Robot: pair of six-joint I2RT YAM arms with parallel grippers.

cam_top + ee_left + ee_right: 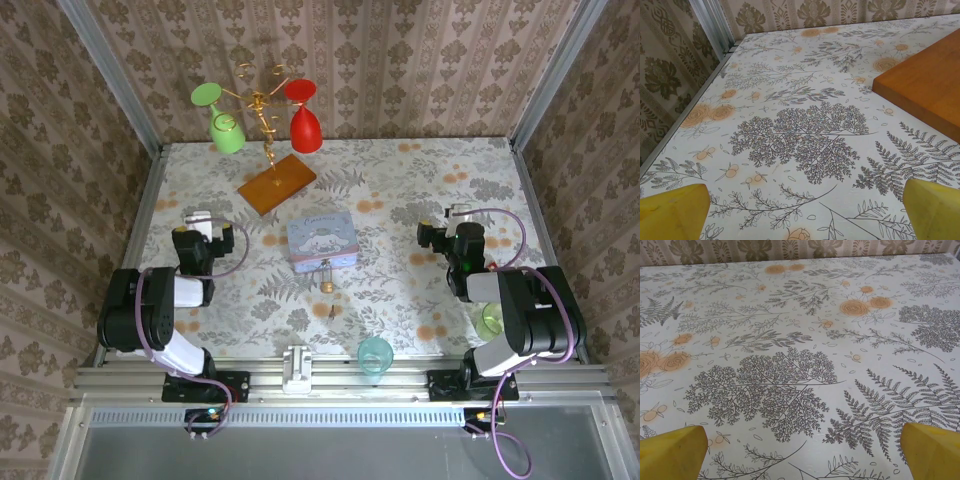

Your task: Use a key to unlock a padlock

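The padlock (326, 284), a tiny brass block, lies on the patterned tablecloth just in front of the pastel tin box (323, 241), its thin shackle reaching up to the box's front edge. The key (331, 310), a tiny dark speck, lies a little nearer than the padlock. My left gripper (198, 222) rests at mid-left, well left of the box, and it is open. Its yellow fingertips (672, 212) stand wide apart over bare cloth. My right gripper (460, 216) sits at mid-right, also open, its yellow fingertips (932, 452) spread over bare cloth.
A gold wire stand on an orange wooden base (277, 182) holds a green glass (226, 130) and a red glass (305, 125) at the back. The base's corner (925, 85) is near my left gripper. A teal glass (375, 355) and a green glass (490, 320) stand near the front edge.
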